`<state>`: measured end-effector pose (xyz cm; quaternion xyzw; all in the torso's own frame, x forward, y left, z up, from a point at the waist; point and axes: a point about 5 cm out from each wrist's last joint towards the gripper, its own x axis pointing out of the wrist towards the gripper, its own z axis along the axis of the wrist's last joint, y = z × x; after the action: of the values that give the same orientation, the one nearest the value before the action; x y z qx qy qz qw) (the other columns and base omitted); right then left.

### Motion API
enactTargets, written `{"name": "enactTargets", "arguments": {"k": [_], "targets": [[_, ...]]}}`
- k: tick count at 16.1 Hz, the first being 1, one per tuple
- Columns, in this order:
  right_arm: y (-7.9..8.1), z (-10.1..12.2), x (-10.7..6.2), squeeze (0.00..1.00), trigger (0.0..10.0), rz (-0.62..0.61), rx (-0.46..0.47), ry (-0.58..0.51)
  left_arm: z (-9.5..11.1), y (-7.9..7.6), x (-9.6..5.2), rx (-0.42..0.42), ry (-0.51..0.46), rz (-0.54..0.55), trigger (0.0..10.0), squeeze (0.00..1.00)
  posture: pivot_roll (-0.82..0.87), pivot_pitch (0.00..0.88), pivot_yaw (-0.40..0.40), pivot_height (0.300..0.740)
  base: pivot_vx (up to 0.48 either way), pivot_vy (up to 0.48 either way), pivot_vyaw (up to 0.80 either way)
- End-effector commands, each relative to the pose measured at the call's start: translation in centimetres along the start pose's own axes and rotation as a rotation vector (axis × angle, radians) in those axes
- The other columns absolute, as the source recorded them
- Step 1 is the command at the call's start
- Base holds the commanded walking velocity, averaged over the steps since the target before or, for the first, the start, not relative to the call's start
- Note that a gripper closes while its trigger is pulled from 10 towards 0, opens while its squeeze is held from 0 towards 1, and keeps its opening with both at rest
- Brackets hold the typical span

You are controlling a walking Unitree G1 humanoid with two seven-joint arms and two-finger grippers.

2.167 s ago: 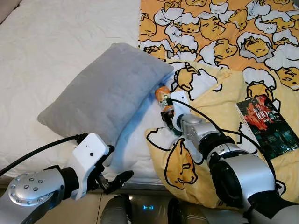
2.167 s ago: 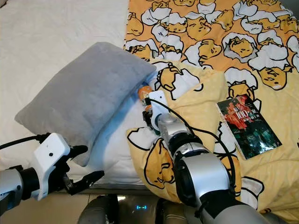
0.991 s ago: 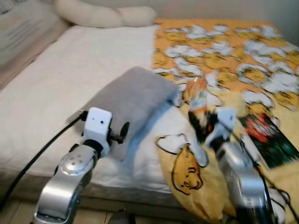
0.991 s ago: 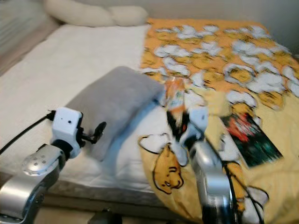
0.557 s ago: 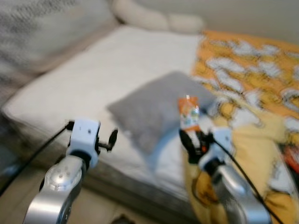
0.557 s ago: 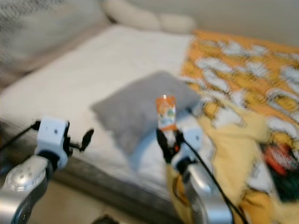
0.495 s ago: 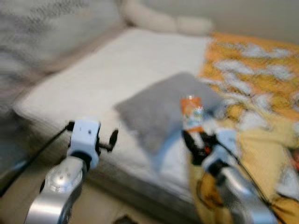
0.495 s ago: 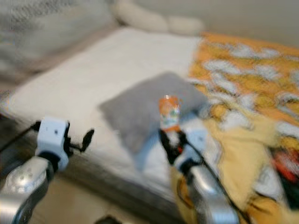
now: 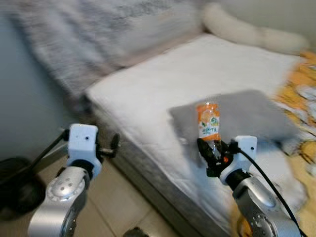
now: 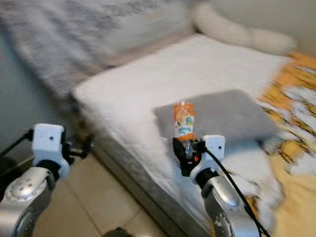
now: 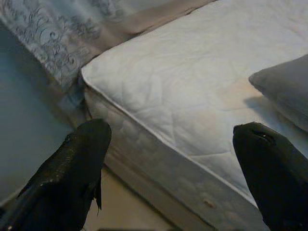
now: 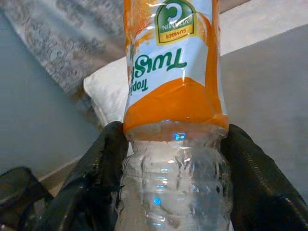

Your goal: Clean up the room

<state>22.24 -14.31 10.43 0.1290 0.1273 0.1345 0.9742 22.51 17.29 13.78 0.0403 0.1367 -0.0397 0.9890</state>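
The left gripper (image 9: 114,143) hangs released off the mattress's (image 9: 148,94) near-left corner, to the right of a dark round bin (image 9: 12,190) on the floor. The right gripper (image 10: 185,155) clamps an empty orange-labelled plastic bottle (image 10: 183,122), upside down before the grey pillow (image 10: 222,116); carry it level (that bin looks the likely destination). Compared with two seconds ago, the bottle is off the yellow blanket (image 10: 296,94) and the view has swung left.

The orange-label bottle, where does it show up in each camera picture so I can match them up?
Left eye view: bottle, centre-right, standing up from the right gripper.
Right eye view: just right of centre, above the same gripper.
Right wrist view: close up, label above, clear body between the black fingers.
Left wrist view: mattress past the open left gripper.
Shared landmark: the grey pillow.
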Motion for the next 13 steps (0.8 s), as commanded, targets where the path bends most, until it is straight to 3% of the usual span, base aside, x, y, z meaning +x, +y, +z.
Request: {"name": "enactTargets", "arguments": {"k": [1,4,6,9,13], "targets": [[0.6,-0.2,0.1,0.00,10.0,0.008,0.028,0.020,0.6,0.1,0.2,-0.015,-0.008,-0.011,10.0,1.00,0.00,0.000,0.011,0.740,0.000,0.000,0.80],[0.7,-0.7,0.3,0.00,10.0,-0.024,0.048,0.036,0.7,0.6,0.8,0.012,-0.011,0.002,10.0,1.00,0.00,0.000,0.006,0.740,0.000,0.000,0.80],[0.8,-0.7,0.7,0.00,10.0,-0.016,0.045,0.039,1.3,0.8,1.1,0.096,-0.048,0.029,10.0,1.00,0.02,0.000,0.011,0.740,0.000,0.000,0.80],[0.4,-0.2,1.4,0.00,10.0,-0.013,0.013,0.031,1.7,0.1,1.8,0.052,-0.076,0.031,10.0,1.00,0.00,0.000,0.031,0.740,0.000,0.000,0.80],[-0.1,0.5,2.3,0.00,10.0,-0.001,-0.016,0.035,1.8,-0.8,2.4,0.084,-0.082,-0.016,10.0,1.00,-0.01,0.000,0.038,0.740,0.000,0.000,0.80]]}}
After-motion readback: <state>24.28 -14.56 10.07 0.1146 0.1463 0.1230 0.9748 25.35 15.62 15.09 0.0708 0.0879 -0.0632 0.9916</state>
